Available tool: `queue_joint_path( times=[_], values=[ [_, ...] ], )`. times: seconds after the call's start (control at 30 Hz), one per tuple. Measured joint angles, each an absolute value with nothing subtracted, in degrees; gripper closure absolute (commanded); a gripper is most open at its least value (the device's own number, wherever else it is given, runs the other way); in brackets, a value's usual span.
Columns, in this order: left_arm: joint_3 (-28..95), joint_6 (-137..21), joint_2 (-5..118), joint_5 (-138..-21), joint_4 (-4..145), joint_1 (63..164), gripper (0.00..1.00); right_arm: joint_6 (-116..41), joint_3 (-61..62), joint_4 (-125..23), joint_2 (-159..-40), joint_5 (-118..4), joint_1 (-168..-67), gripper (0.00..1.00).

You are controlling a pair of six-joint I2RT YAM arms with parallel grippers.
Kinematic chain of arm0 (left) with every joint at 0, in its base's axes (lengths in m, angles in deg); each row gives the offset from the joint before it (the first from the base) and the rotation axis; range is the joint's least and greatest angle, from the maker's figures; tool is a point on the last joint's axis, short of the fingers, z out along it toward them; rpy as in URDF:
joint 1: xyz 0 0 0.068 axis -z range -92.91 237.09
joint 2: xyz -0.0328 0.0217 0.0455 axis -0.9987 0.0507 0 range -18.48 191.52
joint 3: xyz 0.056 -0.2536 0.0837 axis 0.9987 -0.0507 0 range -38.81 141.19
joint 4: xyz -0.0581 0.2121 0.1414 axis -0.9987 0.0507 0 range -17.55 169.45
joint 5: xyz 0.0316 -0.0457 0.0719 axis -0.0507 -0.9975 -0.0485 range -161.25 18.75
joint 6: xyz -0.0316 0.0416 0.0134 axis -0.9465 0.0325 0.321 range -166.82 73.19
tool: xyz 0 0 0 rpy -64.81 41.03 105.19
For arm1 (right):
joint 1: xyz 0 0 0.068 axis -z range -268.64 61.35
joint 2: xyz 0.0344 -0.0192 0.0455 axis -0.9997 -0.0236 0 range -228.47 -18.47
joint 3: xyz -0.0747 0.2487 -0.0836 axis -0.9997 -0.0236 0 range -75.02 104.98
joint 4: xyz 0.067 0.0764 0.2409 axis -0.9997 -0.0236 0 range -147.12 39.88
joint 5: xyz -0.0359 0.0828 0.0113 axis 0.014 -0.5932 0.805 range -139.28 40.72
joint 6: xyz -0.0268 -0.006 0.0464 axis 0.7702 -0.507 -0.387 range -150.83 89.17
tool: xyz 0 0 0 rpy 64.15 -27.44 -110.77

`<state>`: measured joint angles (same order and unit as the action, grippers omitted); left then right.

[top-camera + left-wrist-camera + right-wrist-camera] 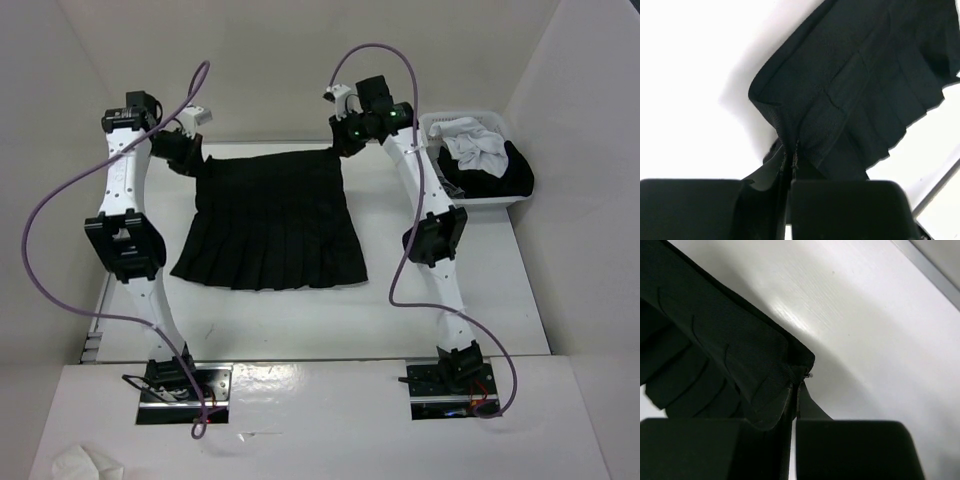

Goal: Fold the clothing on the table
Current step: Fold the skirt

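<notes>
Top view: left arm (125, 215) and right arm (430, 210) stretched forward from the near edge, elbows bowed outward, wrists at the two far corners of the black pleated skirt (270, 220). Skirt held up over the middle of the desk (480, 290), waistband far, flared hem near. Bare white surface on every side of the skirt; white basket (490, 203) of white and dark cloth just beyond the right wrist. Left wrist view: left jaws closed on a waistband corner, fabric pinched into a ridge between the fingers (690, 210); pleats fanning away to the upper right, fine woven texture. Right wrist view: right jaws clamped on the opposite waistband corner, smooth glossy desk alongside; metal rail (935, 270) at upper right.
</notes>
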<state>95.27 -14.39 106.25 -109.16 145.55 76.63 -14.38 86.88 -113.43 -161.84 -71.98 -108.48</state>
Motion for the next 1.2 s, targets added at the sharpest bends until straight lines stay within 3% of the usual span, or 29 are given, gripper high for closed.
queue_joint_path(
  times=[0.2, 0.37, 0.73, 0.83, 0.87, 0.97, 1.0, 1.1, 1.13, 1.2],
  values=[
    [74.99, -8.12, 93.22, -107.57, 145.13, 79.08, 1.00, -10.75, 84.43, -118.58, -155.76, -74.85, -108.61, 1.00],
    [63.38, -5.30, 91.19, -106.17, 145.44, 79.74, 1.00, -7.03, 71.82, -120.92, -151.15, -75.65, -110.53, 1.00],
    [56.22, -2.52, 88.52, -100.55, 145.70, 78.99, 1.00, 1.80, 42.88, -122.80, -139.78, -72.18, -120.87, 1.00],
    [53.72, -1.65, 87.30, -99.52, 145.70, 78.99, 0.88, 2.95, 36.65, -122.74, -135.32, -71.48, -124.02, 1.00],
    [52.67, -1.47, 86.82, -99.20, 145.79, 78.99, 0.76, 3.28, 34.56, -122.87, -133.84, -71.22, -125.11, 1.00],
    [50.69, 0.17, 85.53, -97.71, 145.83, 78.99, 0.54, 3.81, 29.57, -122.87, -131.08, -70.45, -128.48, 0.94],
    [50.12, 0.47, 85.05, -97.12, 145.77, 78.99, 0.40, 3.92, 28.00, -122.82, -130.63, -70.08, -129.62, 0.92],
    [48.61, 1.61, 83.02, -95.61, 145.79, 78.97, 0.26, 4.22, 23.82, -122.85, -130.28, -69.25, -133.77, 0.83],
    [48.08, 1.96, 82.19, -95.20, 145.77, 78.97, 0.21, 4.20, 22.67, -122.87, -130.30, -69.10, -135.45, 0.76],
    [47.28, 2.77, 80.55, -94.54, 145.79, 78.97, 0.19, 4.24, 20.96, -123.04, -130.28, -69.27, -138.99, 0.67]
  ],
)
